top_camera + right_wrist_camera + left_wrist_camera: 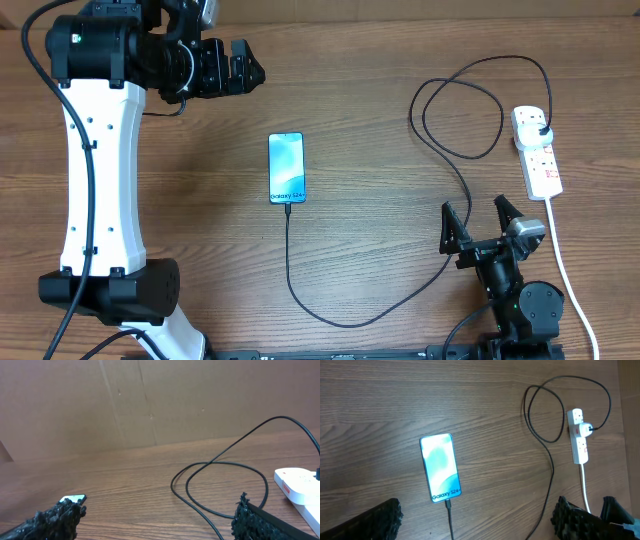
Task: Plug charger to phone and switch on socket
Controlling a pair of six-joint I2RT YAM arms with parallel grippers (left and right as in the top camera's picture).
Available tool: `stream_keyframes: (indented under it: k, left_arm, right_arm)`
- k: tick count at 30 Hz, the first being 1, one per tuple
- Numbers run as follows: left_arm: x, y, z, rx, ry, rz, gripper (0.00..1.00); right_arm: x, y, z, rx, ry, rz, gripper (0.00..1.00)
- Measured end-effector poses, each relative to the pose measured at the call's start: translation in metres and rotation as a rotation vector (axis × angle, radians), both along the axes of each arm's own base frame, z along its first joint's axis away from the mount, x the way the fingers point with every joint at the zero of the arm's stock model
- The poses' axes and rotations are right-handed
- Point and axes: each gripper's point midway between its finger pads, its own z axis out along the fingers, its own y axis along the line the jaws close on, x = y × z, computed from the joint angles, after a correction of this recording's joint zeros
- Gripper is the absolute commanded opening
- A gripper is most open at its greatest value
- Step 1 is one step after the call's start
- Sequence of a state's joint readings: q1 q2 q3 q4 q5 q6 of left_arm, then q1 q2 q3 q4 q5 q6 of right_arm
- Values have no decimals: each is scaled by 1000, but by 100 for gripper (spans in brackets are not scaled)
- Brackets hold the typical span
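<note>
The socket (537, 152) sits at the right edge of the overhead frame, long axis running top to bottom with a slight tilt, white cord (566, 270) trailing off its bottom end. The charger (289, 250) looks plugged into the phone (286, 167) mid-frame and into the strip's second outlet, so I'd say flipping the switch is what's left. The right gripper (477, 215), fingers spread apart and empty, is way nearer: the socket lies up and right of it. The left gripper (248, 62), also spread, is off in the upper left, well apart.
</note>
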State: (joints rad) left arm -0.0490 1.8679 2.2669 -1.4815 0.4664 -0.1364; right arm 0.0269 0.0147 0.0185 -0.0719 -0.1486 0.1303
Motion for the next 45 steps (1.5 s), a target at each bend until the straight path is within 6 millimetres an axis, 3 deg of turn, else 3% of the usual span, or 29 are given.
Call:
stream_keyframes:
  k: [7, 12, 15, 20, 25, 33, 45]
  left_arm:
    - [-2, 0, 5, 5, -18, -1, 99]
    - [-9, 11, 31, 56, -166, 37, 100]
    - [-27, 20, 48, 89, -264, 68, 99]
    - [-61, 38, 49, 158, -372, 135, 100]
    - [-74, 54, 21, 220, -463, 206, 99]
    - [-102, 65, -31, 237, -616, 266, 100]
    - [-134, 56, -63, 289, -978, 151, 99]
  right_arm:
    - [0, 0, 0, 0, 0, 1, 100]
    - [0, 0, 0, 0, 0, 0, 100]
    - [0, 0, 0, 0, 0, 0, 100]
    - [0, 0, 0, 0, 0, 0, 100]
    - [0, 0, 0, 0, -1, 0, 100]
    - [0, 0, 0, 0, 0, 0, 100]
    - [0, 0, 0, 0, 0, 0, 100]
